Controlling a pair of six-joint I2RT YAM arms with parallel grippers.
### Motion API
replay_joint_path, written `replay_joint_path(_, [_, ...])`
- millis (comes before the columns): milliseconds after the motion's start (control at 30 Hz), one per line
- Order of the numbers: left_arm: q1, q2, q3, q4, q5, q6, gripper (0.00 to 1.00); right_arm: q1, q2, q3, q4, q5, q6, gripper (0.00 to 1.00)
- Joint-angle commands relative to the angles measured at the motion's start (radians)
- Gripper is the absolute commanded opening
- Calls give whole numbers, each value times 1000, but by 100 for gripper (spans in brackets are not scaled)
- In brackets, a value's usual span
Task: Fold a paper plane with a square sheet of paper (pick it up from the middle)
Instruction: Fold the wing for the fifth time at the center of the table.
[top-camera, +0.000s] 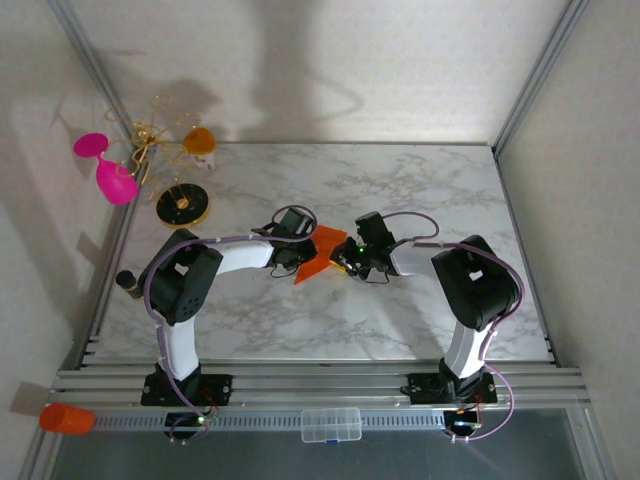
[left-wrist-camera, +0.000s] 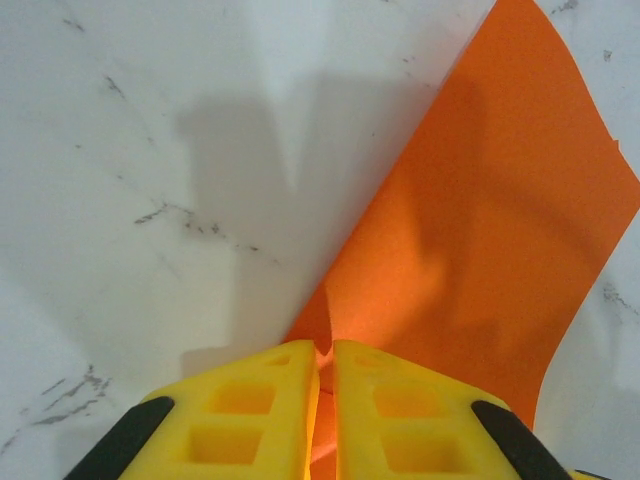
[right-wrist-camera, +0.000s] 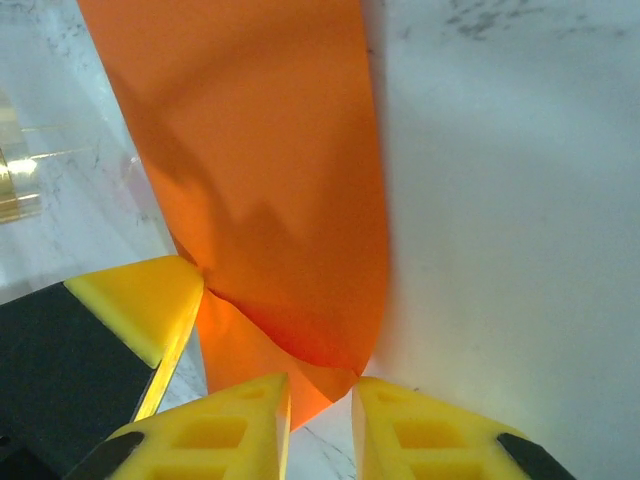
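The orange sheet of paper fans out ahead of the left jaws, which are clamped on its edge. The right jaws stand slightly apart, its creased corner between them.

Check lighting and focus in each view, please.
Top external: even light, soft shadows on the back wall. Left wrist: a forked shadow darkens the marble table and orange paper. Right wrist: paper glows near the fingertips, all sharp.
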Motion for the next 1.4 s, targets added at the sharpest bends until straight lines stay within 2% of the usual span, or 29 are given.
replay_joint_path(0, [19, 20, -39, -78, -40, -6, 15, -5, 17, 8, 17, -15, -6, 22])
replay_joint_path(267, [21, 19, -40, -77, -36, -6, 15, -7, 24, 10, 6, 7, 14, 20])
replay_joint_path(467, [21, 18, -43, -76, -36, -8, 15, -10, 18, -17, 81, 3, 48, 17])
replay_joint_path(833, [34, -37, -26, -82, -48, 12, 19, -13, -39, -34, 50, 52, 37, 2])
replay_joint_path(900, [37, -72, -21, -78, -56, 30, 23, -15, -54, -32, 42, 63, 34, 0])
replay_joint_path(1067, [35, -195, -64, -9, -84, 141, 46, -30, -109, -35, 20, 88, 40, 0])
replay_joint_path(1233, [-4, -297, -169, 143, -100, 359, 61, -63, -151, -58, 19, 74, 78, 0])
replay_joint_path(1300, [-49, -329, -205, 209, -133, 465, 69, -74, -160, -64, 19, 60, 96, 0])
replay_joint_path(1367, [-95, -352, -248, 288, -162, 568, 73, -82, -163, -61, 15, 48, 104, 0])
